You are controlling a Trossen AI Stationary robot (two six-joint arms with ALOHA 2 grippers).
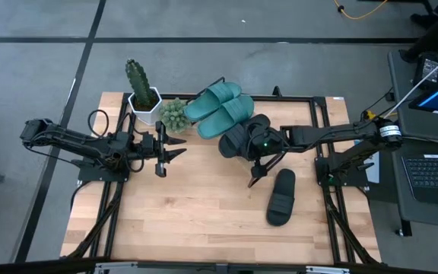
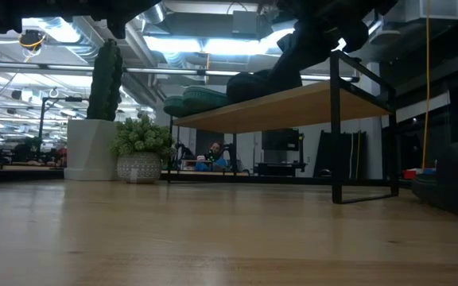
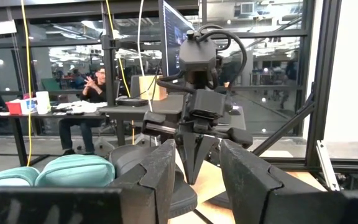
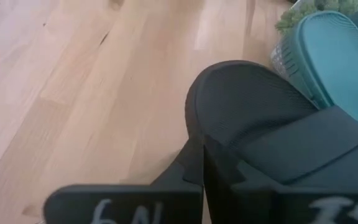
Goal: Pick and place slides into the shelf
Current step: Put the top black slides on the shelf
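Observation:
Two teal slides [image 1: 220, 106] lie side by side, soles down, on the slanted wooden shelf [image 1: 303, 114] at the table's far side. A black slide [image 1: 238, 138] lies on the shelf next to them. A second black slide [image 1: 282, 196] lies flat on the tabletop, right of the middle. My right gripper [image 1: 252, 179] is shut and slants down past the near end of the shelf's black slide [image 4: 260, 118]. My left gripper [image 1: 181, 148] hovers open and empty left of the shelf, pointing level at it. My right gripper's shut fingers [image 4: 202, 168] stand at the rounded near end [image 4: 194, 124] of the black slide on the shelf, slanting down from the table's right. I cannot tell whether they touch it; nothing is between them.
A tall cactus in a white pot [image 1: 141, 87] and a small bushy plant [image 1: 174, 114] stand at the shelf's left end. The shelf's black frame legs [image 2: 336, 135] stand on the table. Bare wood stretches across the near half. A person sits at a desk [image 3: 95, 93] beyond the table.

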